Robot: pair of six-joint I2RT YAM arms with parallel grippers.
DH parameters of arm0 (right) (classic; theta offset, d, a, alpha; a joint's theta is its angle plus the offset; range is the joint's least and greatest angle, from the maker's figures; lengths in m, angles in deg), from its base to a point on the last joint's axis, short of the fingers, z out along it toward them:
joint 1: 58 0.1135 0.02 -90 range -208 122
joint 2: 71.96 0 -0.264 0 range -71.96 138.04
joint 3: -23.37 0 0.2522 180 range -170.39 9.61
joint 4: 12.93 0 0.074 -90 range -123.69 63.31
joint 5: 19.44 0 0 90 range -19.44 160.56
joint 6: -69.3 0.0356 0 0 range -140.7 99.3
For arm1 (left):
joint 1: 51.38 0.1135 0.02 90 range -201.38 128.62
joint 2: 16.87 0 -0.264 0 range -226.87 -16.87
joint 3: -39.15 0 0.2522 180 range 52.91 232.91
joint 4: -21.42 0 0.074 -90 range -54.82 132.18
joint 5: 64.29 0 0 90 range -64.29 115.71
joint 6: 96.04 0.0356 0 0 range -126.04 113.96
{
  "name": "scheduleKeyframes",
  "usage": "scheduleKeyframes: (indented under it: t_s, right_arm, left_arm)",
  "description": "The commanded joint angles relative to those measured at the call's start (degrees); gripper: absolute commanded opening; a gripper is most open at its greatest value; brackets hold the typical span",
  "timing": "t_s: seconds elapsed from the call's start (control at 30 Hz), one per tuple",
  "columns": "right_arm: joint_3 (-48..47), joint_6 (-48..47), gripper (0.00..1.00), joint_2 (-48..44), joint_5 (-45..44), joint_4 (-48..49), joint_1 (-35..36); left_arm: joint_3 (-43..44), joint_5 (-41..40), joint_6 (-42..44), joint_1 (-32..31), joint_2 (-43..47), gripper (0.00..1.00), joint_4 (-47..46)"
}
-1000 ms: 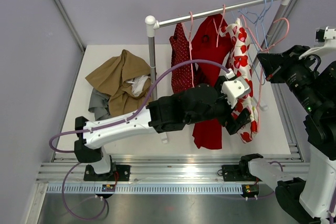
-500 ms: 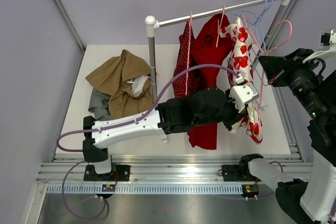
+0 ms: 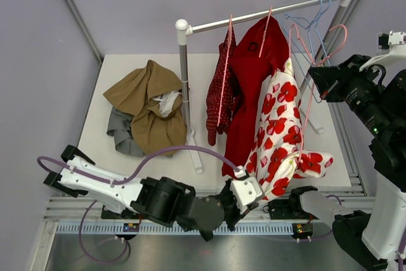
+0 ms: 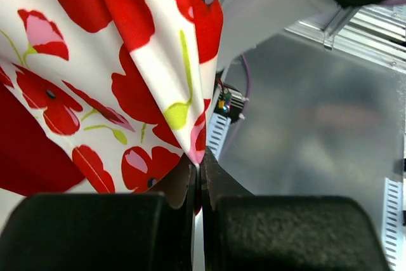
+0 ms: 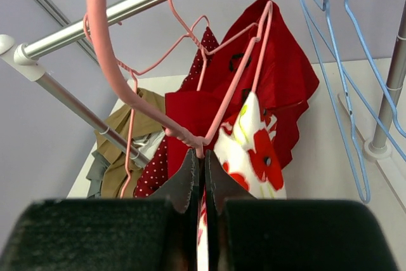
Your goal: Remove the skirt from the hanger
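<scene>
White poppy-print skirt (image 3: 280, 136) drawn taut from its hanger down to the table's near edge.
At that edge the left gripper (image 4: 198, 164) has its fingers pressed together on a corner of the hem, the cloth fanning up from the tips. The right gripper (image 5: 202, 158) pinches the pink hanger (image 5: 106, 61) wire, with the skirt's top just below its fingers.

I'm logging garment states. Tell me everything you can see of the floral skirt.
The skirt is thin white cloth printed with red poppies and yellow-green stems. Its top hangs on the pink hanger, which the right gripper pinches. It slants down to the near table edge, where the left gripper is shut on its hem. It rests against a red dress.
</scene>
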Motion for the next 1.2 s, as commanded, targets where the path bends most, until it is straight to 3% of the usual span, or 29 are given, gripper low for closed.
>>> scheduleKeyframes:
  t_s: [0.0, 0.27, 0.47, 0.73, 0.93, 1.17]
  right_arm:
    - [-4.2, -2.3, 0.0, 3.2, -3.3, 5.6, 0.0]
    - [-7.9, -3.0, 0.0, 7.4, -5.1, 4.7, 0.1]
    - [-10.0, -3.4, 0.0, 10.6, -5.9, 4.7, 0.2]
    - [-9.2, -7.2, 0.0, 13.8, -14.7, 4.0, 0.1]
    - [-11.9, -8.9, 0.0, 16.8, -18.1, 4.2, 0.1]
    - [-19.1, -9.2, 0.0, 26.6, -15.1, 3.7, 0.2]
  left_arm:
    - [-2.2, -6.2, -14.9, -5.7, -1.9, 0.0, 4.7]
    - [-3.0, -2.9, -26.1, -11.5, -10.5, 0.0, 11.0]
    - [5.7, -7.0, -34.4, -16.9, -18.1, 0.0, 23.7]
    - [1.4, -20.0, -28.4, -13.7, -4.5, 0.0, 22.8]
    - [4.3, -26.1, -21.0, -8.5, 2.1, 0.0, 25.9]
    - [12.4, -34.0, -17.8, -1.2, 7.8, 0.0, 36.4]
